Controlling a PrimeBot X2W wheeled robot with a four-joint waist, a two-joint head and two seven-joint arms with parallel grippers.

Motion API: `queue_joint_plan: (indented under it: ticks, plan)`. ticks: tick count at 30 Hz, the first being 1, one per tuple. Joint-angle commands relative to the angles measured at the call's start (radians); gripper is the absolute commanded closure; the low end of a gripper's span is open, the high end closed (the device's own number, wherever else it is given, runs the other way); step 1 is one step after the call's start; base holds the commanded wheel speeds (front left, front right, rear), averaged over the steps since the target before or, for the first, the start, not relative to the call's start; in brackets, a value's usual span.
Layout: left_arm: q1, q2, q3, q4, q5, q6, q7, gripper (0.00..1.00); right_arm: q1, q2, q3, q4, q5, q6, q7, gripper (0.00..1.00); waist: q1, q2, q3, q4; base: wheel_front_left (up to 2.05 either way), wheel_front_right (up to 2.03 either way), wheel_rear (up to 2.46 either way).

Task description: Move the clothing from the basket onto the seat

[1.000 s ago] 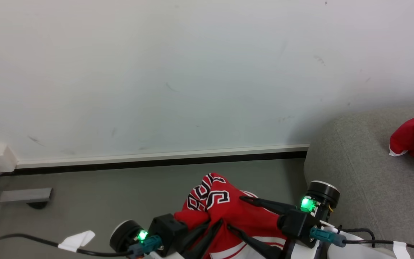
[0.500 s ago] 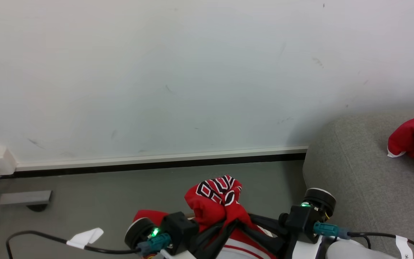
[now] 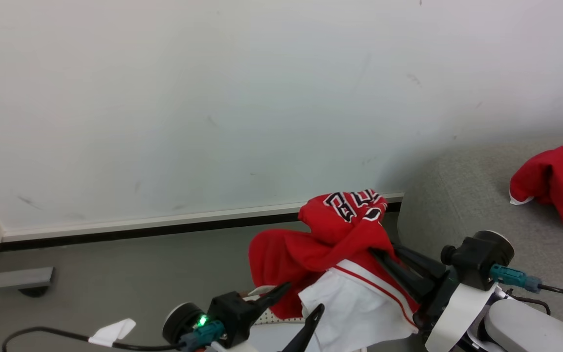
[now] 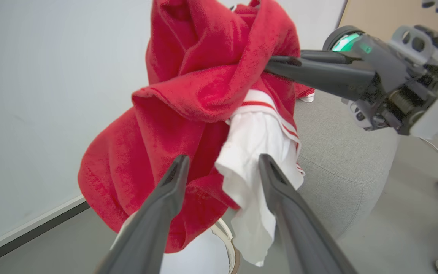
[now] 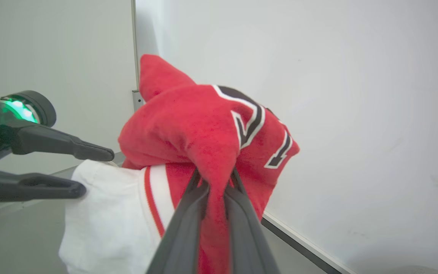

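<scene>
I have the clothing (image 3: pixel 340 234) bunched in the air just off the rounded end of the seat (image 3: pixel 457 205), not lying on it. Its red folds are on top with the black numerals showing, and a white hem with red stripes droops below. My right gripper (image 5: pixel 215 179) is clenched on a red fold, the two fingers pinched together with fabric spilling over them. My left gripper (image 4: pixel 223 158) has its fingers spread wide, grasping nothing. The white hem hangs across the gap, and I can't tell whether either finger brushes it. Below the bundle, on its side away from the seat, a bit of the basket (image 3: pixel 274 319) peeks out, showing perforated wall. On the seat itself, well apart from the held bundle, lies another red garment (image 3: pixel 555 183). A pale wall (image 3: pixel 213 98) stands behind the seat.
</scene>
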Motion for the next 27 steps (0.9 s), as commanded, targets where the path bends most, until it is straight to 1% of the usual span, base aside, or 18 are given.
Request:
queue_joint_plan:
  ticks: [1,5,12,20,27]
  plan:
    - [0.003,-0.006,0.002,0.005,0.01,0.002,-0.011,0.0,0.03,0.003,-0.015,-0.002,-0.003,-0.002,-0.007,1.0,0.0,-0.0001,0.005,-0.017,0.0,0.0,0.0]
    - [0.002,-0.017,0.007,0.025,0.013,0.003,-0.038,0.0,0.06,-0.028,-0.104,-0.004,-0.022,-0.002,-0.01,1.0,0.0,-0.0001,0.018,-0.061,0.0,0.0,0.0]
    - [-0.016,-0.038,0.013,0.05,0.02,-0.003,-0.078,0.0,0.135,-0.051,-0.231,-0.028,-0.061,-0.002,-0.01,1.0,0.0,-0.0001,0.042,-0.15,0.0,0.0,0.0]
    - [-0.033,-0.05,0.008,0.071,0.024,-0.014,-0.091,0.0,0.212,-0.046,-0.339,-0.051,-0.101,-0.002,-0.01,1.0,0.0,-0.0001,0.066,-0.236,0.0,0.0,0.0]
    - [-0.052,-0.061,0.004,0.073,0.025,-0.019,-0.09,0.0,0.251,-0.024,-0.426,-0.048,-0.136,-0.002,-0.01,1.0,0.0,-0.0001,0.102,-0.264,0.0,0.0,0.0]
